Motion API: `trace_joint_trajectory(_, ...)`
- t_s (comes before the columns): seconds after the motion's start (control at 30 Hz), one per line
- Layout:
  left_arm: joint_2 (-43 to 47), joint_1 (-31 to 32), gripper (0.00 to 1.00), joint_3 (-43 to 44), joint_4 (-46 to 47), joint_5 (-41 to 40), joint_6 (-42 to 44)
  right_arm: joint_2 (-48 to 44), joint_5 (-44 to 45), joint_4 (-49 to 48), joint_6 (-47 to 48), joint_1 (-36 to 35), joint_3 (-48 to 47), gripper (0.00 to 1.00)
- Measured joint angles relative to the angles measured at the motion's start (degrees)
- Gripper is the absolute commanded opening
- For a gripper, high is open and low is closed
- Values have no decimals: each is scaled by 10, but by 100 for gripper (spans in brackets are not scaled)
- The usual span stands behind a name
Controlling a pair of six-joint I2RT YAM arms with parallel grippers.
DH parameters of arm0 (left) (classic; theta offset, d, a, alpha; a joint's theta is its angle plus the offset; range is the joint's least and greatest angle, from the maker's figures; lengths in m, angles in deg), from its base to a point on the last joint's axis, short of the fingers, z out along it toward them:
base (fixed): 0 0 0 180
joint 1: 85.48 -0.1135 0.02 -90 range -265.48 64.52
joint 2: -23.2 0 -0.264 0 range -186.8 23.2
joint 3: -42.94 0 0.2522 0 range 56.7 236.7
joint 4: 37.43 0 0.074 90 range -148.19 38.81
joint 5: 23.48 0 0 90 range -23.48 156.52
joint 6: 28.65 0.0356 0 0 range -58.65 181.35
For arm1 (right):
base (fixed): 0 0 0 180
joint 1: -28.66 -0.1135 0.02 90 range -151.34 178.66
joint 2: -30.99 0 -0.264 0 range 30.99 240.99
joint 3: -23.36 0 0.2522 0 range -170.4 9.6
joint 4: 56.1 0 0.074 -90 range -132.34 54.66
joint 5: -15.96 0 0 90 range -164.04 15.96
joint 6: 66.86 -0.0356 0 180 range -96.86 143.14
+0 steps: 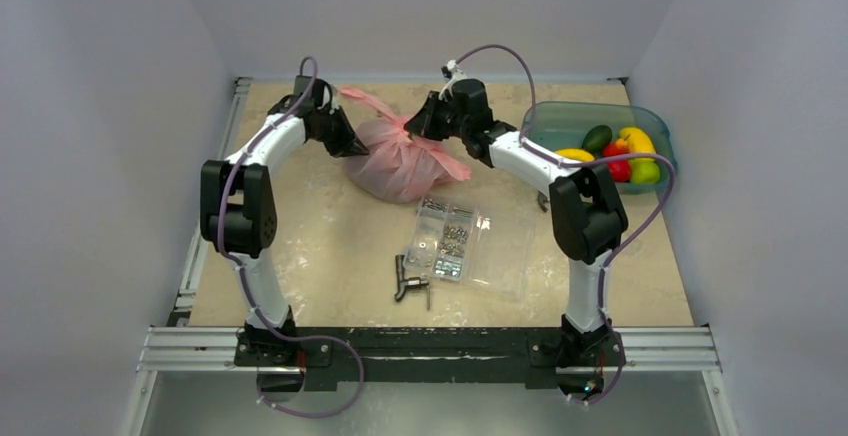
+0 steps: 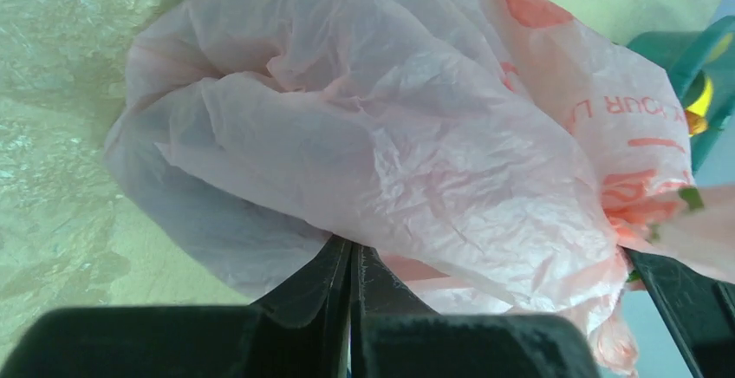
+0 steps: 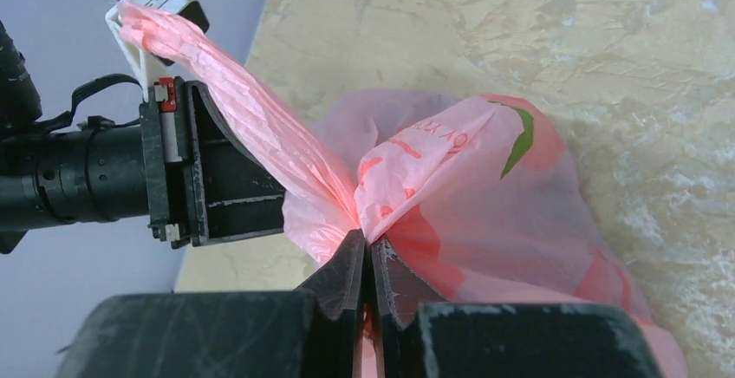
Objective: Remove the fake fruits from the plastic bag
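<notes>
as left pincer [image 2: 351,261] touches and right pincer [image 3: 365,252] nips it, crinkly pink bag [image 1: 400,163] bulges.

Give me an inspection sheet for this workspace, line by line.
Surface: beige marbled table, pale scuffs.
Job's things: pink bag far centre, mouth gathered; fake fruits inside not visible.
Clutter: clear screw box, black tool, teal tub with loose fruit far right.
Grippers: left gripper shut, empty, against the pink bag; right gripper shut on the bag.
Cables: purple cables along both arms.
Surroundings: white walls.
</notes>
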Motion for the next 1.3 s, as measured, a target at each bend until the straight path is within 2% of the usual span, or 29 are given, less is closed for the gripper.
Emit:
trace_joint_trajectory(0.03,5,-2,0,-6,9,4,-3,0,-12,-9,0,3,0,0)
trace_joint_trajectory(0.07,10,-2,5,-11,15,9,-5,0,-23,-16,1,6,0,0)
trace_joint_trajectory(0.2,37,5,44,-18,40,37,2,0,-51,-40,3,9,10,0)
trace_joint_trajectory(0.3,54,14,67,-18,59,56,17,0,-63,-52,4,7,20,0)
trace_joint_trajectory(0.47,61,36,71,-16,81,89,29,1,-74,-61,4,6,20,5)
trace_joint_trajectory(0.53,61,44,68,-16,81,98,32,1,-79,-61,3,5,20,6)
trace_joint_trajectory(0.57,59,49,62,-13,78,101,34,1,-82,-62,3,5,20,8)
trace_joint_trajectory(0.7,42,56,26,4,70,105,41,-1,-79,-62,3,2,24,15)
trace_joint_trajectory(0.77,35,55,13,7,64,104,43,-9,-66,-56,3,1,33,20)
trace_joint_trajectory(0.83,31,55,4,7,53,102,46,-20,-48,-43,4,-2,39,26)
trace_joint_trajectory(1.0,31,55,0,7,49,101,50,-52,3,-15,13,-13,41,37)
trace_joint_trajectory(1.1,31,55,0,7,52,103,49,-59,35,6,26,-26,33,38)
trace_joint_trajectory(1.2,31,55,0,7,54,106,45,-58,64,37,38,-41,18,44)
trace_joint_trajectory(1.3,31,55,0,5,61,109,38,-55,85,64,49,-50,1,44)
